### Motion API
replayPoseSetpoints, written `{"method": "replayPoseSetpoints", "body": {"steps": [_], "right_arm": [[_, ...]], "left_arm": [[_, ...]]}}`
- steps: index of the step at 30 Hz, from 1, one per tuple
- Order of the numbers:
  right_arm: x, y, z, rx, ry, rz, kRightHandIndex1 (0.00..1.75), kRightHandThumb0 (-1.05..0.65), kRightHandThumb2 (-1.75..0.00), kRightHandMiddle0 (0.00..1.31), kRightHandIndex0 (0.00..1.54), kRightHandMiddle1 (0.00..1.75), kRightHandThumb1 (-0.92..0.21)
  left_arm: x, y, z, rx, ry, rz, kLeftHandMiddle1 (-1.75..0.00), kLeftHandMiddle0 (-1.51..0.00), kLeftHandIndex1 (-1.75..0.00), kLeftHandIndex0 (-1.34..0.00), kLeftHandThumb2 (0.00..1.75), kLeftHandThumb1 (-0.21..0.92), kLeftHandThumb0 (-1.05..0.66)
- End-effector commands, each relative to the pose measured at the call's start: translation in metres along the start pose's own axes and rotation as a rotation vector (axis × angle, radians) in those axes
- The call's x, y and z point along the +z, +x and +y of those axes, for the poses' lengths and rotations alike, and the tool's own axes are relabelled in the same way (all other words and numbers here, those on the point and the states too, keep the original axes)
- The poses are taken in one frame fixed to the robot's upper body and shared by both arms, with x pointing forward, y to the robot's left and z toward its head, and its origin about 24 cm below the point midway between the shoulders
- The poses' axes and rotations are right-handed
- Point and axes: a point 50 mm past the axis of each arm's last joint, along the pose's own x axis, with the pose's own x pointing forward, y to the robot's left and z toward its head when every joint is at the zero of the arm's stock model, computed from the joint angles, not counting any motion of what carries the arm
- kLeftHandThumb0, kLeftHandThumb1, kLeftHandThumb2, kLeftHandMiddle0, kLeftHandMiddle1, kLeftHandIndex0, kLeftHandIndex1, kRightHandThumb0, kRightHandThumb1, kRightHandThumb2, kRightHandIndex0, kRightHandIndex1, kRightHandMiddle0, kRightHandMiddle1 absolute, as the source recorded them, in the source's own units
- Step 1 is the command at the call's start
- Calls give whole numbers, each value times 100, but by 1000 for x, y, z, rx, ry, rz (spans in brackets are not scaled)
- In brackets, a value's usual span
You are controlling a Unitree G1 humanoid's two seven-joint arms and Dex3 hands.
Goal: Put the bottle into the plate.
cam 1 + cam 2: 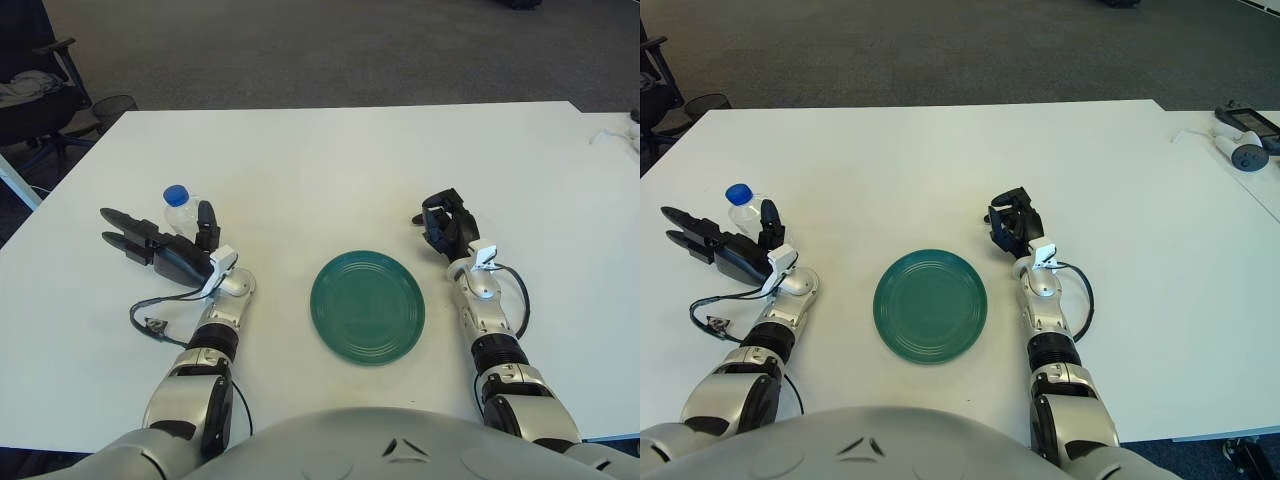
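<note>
table (330,160): white, large; everything sits on it. Office carpet beyond, at 12 o'clock.
plate (367,306): green, round, bare, centre-front of table, between the two arms. Nothing in it yet.
left hand (160,250): at 9 o'clock of plate, well apart from it. Fingers spread wide, two long ones pointing toward 10 o'clock, thumb (207,222) up just beside the bottle on its plate side. Holds nothing. Contact with the bottle can't be confirmed; looks close, not clamped.
right hand (445,225): at 1 o'clock of plate, near its rim. Fingers curled in, nothing in them. Idle.
bottle (181,211): small, clear, blue cap, upright. Stands at 10 o'clock of plate, well apart, just behind the left palm and between fingers and thumb. Lower body hidden by the hand.
step in hand (judgement): reach/pre-grasp by left hand; task barely started, bottle not lifted.
how to do it well (judgement): ease palm forward toward 12 o'clock until body sits deep between thumb and fingers, then close on the mid body, not the cap. Light empty-looking bottle will tip if nudged by a fingertip first, so close evenly. Lift clear of table, carry toward 3 o'clock, set down upright at plate centre, release only once base is flat.
risk (judgement): knocking bottle over on approach; rim catch when lowering.
</note>
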Motion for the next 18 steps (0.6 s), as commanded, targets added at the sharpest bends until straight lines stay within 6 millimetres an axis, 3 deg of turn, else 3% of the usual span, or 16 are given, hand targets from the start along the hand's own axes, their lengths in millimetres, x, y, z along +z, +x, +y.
{"method": "replayPoseSetpoints", "body": {"steps": [1,18], "right_arm": [[-49,-30,-12,-50,12,275,149,-1,-56,18,33,175,-85],[-50,-30,-12,-52,20,271,148,-1,-60,21,34,175,-82]], "left_arm": [[-46,-28,22,-111,186,80,-1,-4,-1,0,47,92,-105],[-44,-22,18,-173,168,64,-3,-7,0,0,45,92,-105]]}}
